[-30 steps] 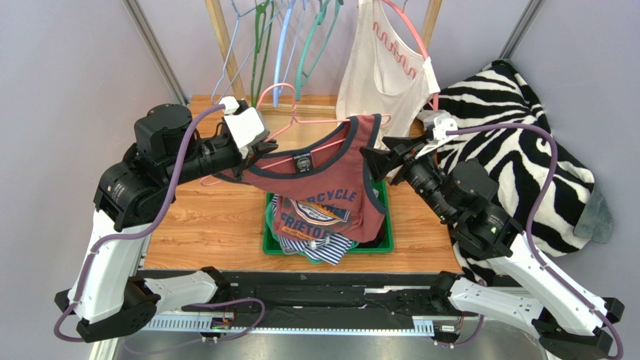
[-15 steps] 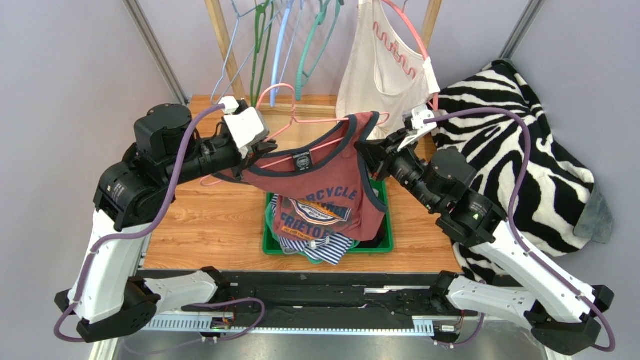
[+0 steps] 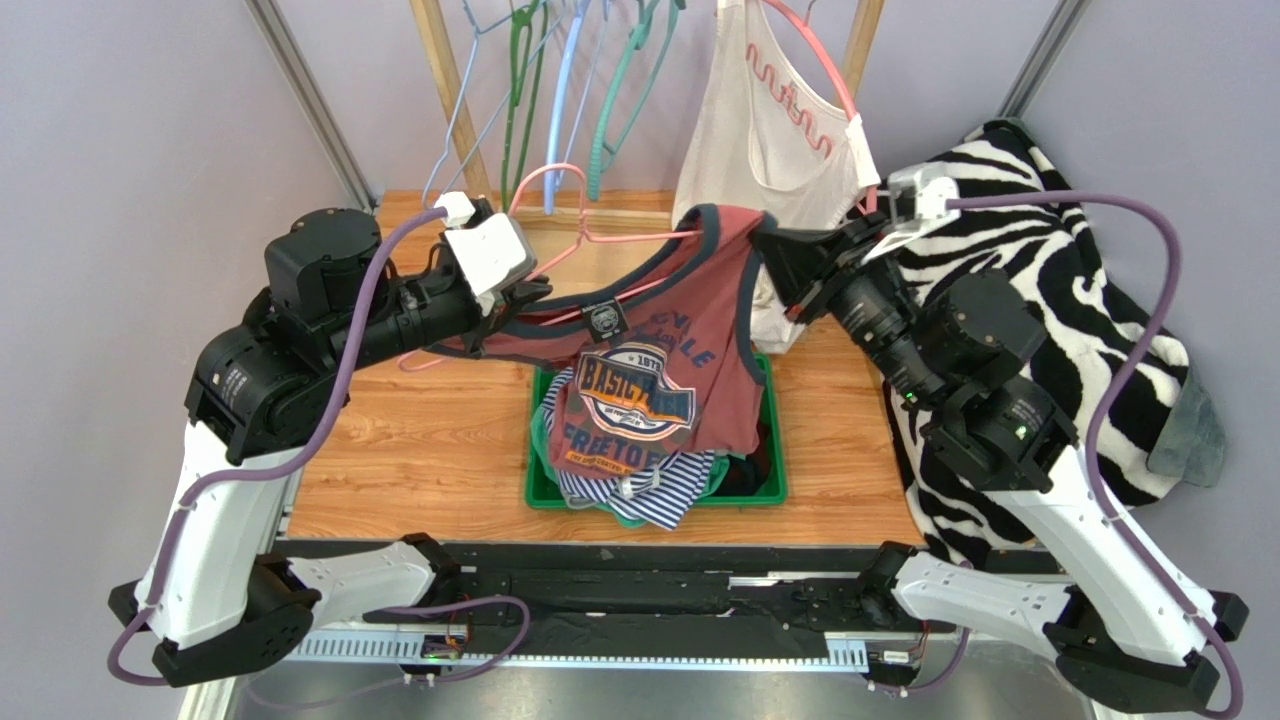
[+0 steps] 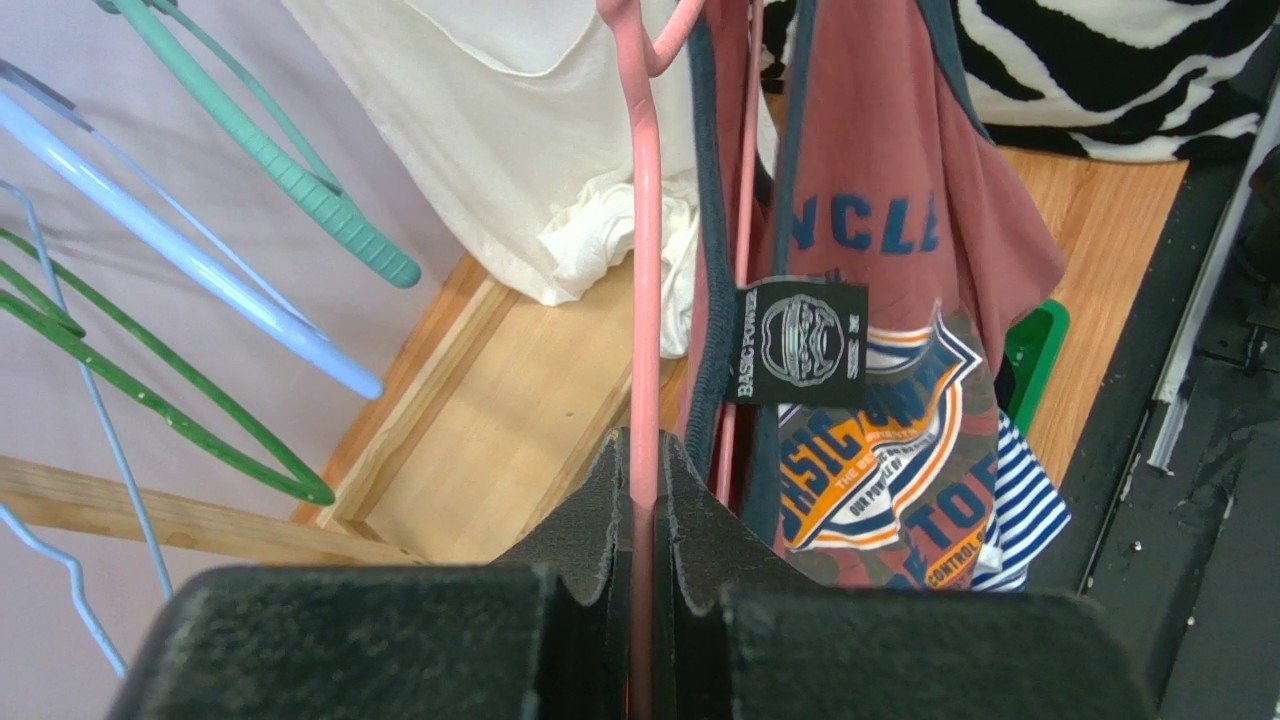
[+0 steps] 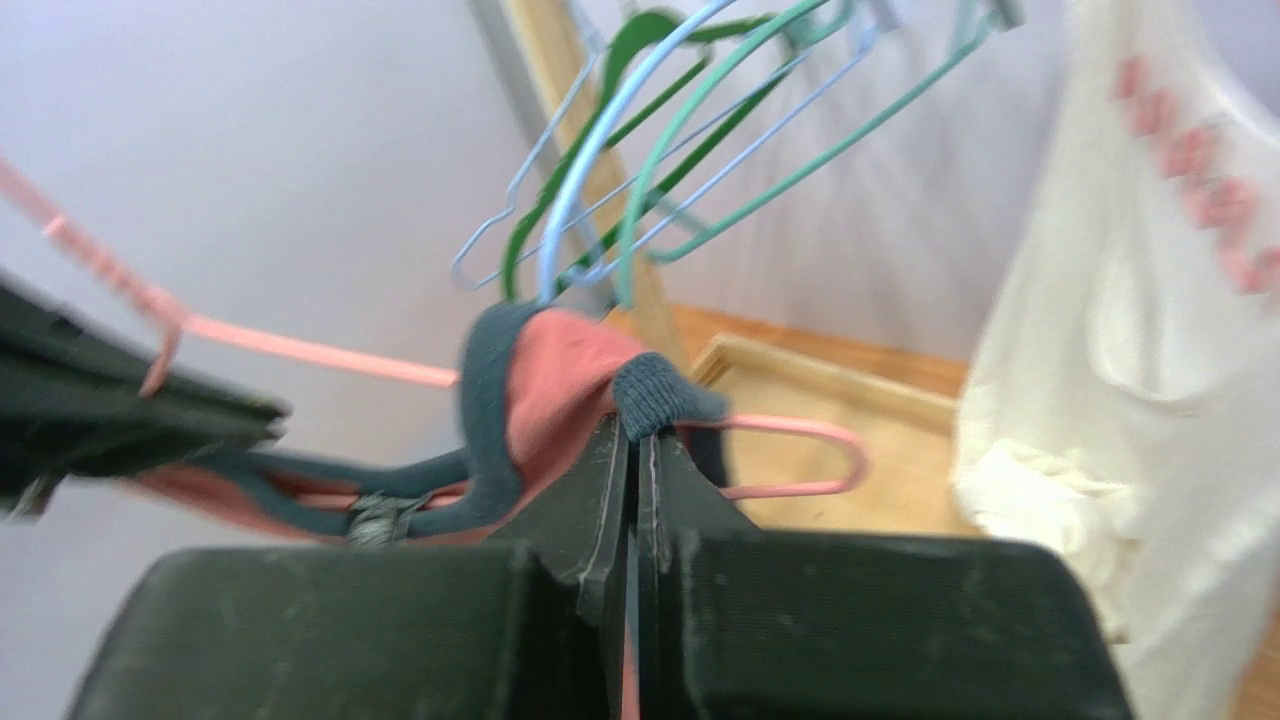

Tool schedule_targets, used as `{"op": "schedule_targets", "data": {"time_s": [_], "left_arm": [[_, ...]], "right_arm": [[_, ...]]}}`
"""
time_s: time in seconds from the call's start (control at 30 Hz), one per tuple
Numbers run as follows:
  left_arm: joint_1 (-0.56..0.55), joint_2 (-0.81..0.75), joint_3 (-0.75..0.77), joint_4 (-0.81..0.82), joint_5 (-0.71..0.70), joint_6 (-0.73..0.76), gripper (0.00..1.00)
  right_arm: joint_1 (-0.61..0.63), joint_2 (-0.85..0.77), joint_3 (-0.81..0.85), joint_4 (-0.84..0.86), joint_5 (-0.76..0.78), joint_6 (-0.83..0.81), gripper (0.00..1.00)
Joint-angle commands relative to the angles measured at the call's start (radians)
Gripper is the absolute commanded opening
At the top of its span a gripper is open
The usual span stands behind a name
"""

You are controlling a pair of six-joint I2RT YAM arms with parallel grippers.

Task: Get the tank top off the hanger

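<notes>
Maroon against pale wooden table: shows tank top dangling straight above green bin, draped on pink hanger. Shows left gripper, up left of bin, fingers pinched tight on hanger; right gripper, above bin's far right corner, fingers closed hard on tank top's navy-edged strap. Beyond bin, shows white top and spare hangers on rack.

I see the tank top mid-frame in the top view: maroon, navy-trimmed, with a printed chest graphic. It is draped and skewed, one strap bunched toward the upper right. It hangs on the thin pink hanger, hook toward the upper left.
</notes>
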Motion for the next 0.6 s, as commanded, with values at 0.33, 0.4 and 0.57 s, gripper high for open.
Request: {"op": "schedule_targets", "data": {"time_s": [0.33,0.4,0.57], "left_arm": [[0.010,-0.057,0.007,0.042,-0.009,0.032,0.00],[0.012,-0.057,0.013,0.041,-0.003,0.032,0.00],[0.010,-0.056,0.041,0.033,0.001,0.039,0.00]], "right_arm": [[-0.450,-0.018,-0.035,-0.060,-0.105,0.115,0.00],[-0.477,-0.020,-0.043,-0.073,-0.120,0.123,0.00],[-0.560,-0.023,-0.086,-0.088,-0.187,0.143,0.00]]}}
